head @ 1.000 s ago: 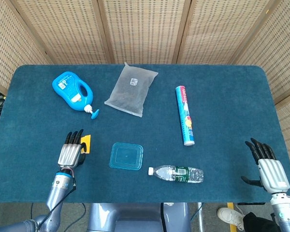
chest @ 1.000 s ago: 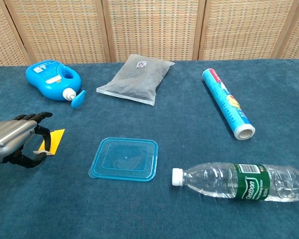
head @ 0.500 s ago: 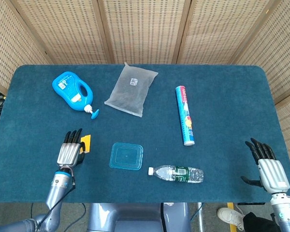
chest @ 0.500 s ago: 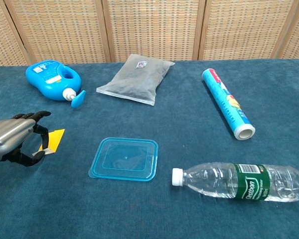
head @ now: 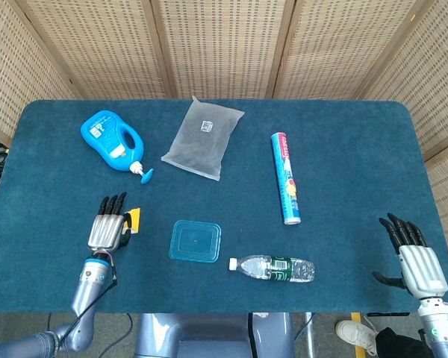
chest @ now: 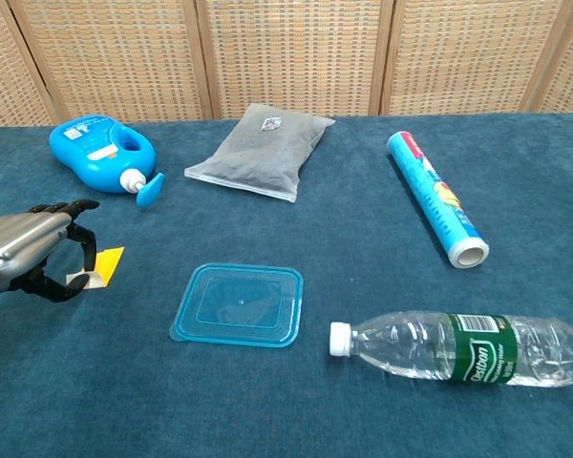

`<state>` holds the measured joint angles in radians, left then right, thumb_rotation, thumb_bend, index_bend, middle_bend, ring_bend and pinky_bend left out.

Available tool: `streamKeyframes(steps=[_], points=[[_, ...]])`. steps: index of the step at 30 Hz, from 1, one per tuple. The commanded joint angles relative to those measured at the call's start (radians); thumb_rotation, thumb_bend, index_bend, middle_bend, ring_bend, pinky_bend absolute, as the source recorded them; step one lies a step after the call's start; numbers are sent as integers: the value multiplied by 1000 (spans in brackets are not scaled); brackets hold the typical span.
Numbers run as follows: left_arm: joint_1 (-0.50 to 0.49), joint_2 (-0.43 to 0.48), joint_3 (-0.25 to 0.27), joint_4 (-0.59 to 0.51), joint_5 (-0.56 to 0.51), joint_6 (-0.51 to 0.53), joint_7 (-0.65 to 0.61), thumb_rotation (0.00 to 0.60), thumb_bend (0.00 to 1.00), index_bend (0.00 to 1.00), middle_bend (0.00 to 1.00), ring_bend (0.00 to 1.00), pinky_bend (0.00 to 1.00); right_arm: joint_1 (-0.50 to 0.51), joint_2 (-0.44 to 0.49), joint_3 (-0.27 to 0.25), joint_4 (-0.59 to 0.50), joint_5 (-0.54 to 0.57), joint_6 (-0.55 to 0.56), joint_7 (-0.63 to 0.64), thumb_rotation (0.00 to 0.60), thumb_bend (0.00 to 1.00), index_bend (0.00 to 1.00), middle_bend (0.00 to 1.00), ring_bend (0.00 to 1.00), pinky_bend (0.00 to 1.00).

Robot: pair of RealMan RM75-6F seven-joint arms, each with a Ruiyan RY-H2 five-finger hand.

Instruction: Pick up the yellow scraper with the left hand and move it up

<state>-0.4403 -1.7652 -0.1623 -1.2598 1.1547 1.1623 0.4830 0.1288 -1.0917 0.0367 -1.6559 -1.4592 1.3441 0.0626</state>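
The yellow scraper (head: 134, 218) (chest: 107, 260) is at the table's front left, its yellow blade sticking out to the right of my left hand (head: 107, 230) (chest: 27, 252). That hand's dark fingers point forward past the scraper and its thumb is beside it, but it does not grip the tool. Whether the blade touches the cloth I cannot tell. My right hand (head: 414, 256) hovers at the front right corner with its fingers spread and nothing in it; the chest view does not show it.
A blue lid (head: 195, 241) (chest: 239, 303) lies right of the scraper. A water bottle (head: 272, 268) lies at the front. At the back are a blue detergent bottle (head: 112, 142), a grey bag (head: 203, 138) and a printed roll (head: 286, 177).
My left hand has shifted slightly away from the front edge, but the scraper stayed where it was. The right hand has not moved.
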Motion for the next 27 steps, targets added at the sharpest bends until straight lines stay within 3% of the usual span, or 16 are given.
streamKeyframes(steps=[1,27], points=[[-9,5,-9,-2,-6,-5,3,600,470,581,0,0,0,1,-1,0,1,1,-1,-1,600,0,0,0,0,0],[-148,-7,-105,120,-103,-105,61,600,470,581,0,0,0,18,-19,5,22,38,-47,-18,600,0,0,0,0,0]])
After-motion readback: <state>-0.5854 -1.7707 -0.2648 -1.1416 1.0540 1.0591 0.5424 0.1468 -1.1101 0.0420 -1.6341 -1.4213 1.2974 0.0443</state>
